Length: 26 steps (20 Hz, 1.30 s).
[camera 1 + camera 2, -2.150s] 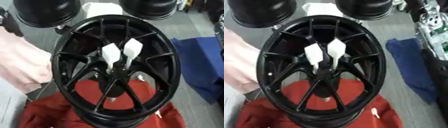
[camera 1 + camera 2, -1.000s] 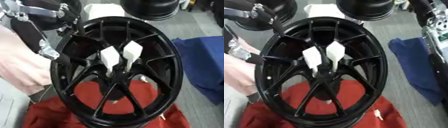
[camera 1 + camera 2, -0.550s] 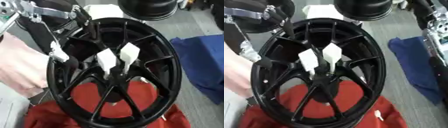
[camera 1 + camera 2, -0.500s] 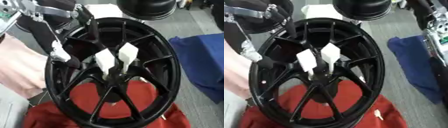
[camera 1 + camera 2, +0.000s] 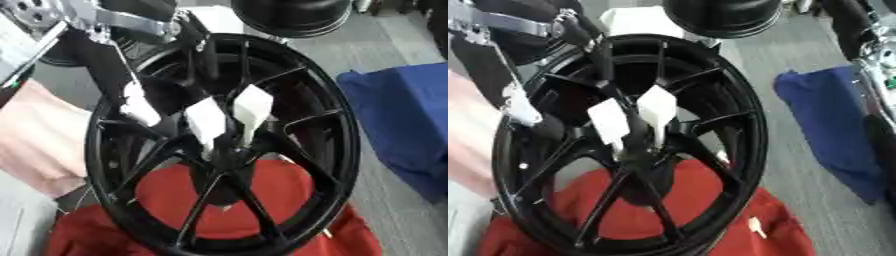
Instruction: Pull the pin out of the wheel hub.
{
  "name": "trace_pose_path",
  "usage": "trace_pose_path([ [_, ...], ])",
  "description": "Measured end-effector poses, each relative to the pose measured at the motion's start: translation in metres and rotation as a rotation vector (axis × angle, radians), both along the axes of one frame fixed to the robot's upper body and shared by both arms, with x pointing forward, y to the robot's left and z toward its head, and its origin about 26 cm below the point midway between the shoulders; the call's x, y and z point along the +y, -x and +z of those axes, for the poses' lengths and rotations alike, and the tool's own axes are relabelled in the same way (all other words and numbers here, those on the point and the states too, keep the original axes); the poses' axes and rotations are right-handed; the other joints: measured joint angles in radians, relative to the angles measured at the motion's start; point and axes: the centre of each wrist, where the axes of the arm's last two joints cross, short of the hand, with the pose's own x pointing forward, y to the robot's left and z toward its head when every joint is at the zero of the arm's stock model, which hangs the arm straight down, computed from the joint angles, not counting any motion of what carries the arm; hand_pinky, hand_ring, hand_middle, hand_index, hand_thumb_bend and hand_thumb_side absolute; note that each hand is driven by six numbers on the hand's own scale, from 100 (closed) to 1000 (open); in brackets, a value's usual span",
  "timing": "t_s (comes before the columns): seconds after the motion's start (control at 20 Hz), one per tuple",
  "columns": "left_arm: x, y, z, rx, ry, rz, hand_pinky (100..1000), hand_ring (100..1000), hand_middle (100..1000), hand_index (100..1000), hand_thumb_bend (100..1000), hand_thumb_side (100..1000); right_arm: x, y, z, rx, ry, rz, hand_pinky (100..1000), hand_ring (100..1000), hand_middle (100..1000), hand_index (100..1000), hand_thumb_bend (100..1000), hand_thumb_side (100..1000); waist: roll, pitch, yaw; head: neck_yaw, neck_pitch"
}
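- While the large black multi-spoke wheel hub point(image 5: 227, 150) is standing tilted on a red cloth point(image 5: 210, 220), the two white wedge-shaped pins point(image 5: 229, 117) are sitting side by side in its centre, their narrow ends going down into the hub bore.
- Coming in from the upper left, the robot's left hand point(image 5: 140, 102) is hanging over the rim's left side, near the pins but apart from them; a white tip is showing at its lower end, yet whether its fingers are spread or curled I cannot tell, and it is holding nothing that can be made out.
- Across in the right eye view, only part of the silver and black right hand is appearing at the right edge.
- Judging from this, the step in hand is the approach, and neither pin is pulled yet.
- For a clean pull, the left hand is probably needing to travel right and down between the spokes until thumb and fingers are closing on one pin's broad upper part.
- Pulling along the pin's own axis, up and away from the bore, is likely mattering most, since a sideways tug could jam it or rock the leaning wheel.
- Beside the wheel, a blue cloth point(image 5: 407, 125) is lying on the grey floor point(image 5: 789, 150), and another black rim point(image 5: 724, 17) is sitting behind.
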Motion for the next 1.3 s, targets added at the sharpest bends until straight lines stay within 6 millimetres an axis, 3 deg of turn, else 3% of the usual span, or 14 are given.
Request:
trace_pose_path([
  [0.85,-0.004,-0.007,-0.02,0.068,-0.054,0.019,757,718,659,737,463,207,0.003,-0.001,0.001,0.001,-0.005,0.011,959,833,692,686,100,692,0.013,0.019,-0.014,0.009,-0.001],
  [1.3,-0.003,-0.01,-0.024,0.101,-0.058,0.02,742,699,621,705,421,173,0.004,-0.001,0.0,0.004,-0.008,0.007,958,831,690,684,100,698,0.017,0.024,-0.014,0.013,-0.001],
])
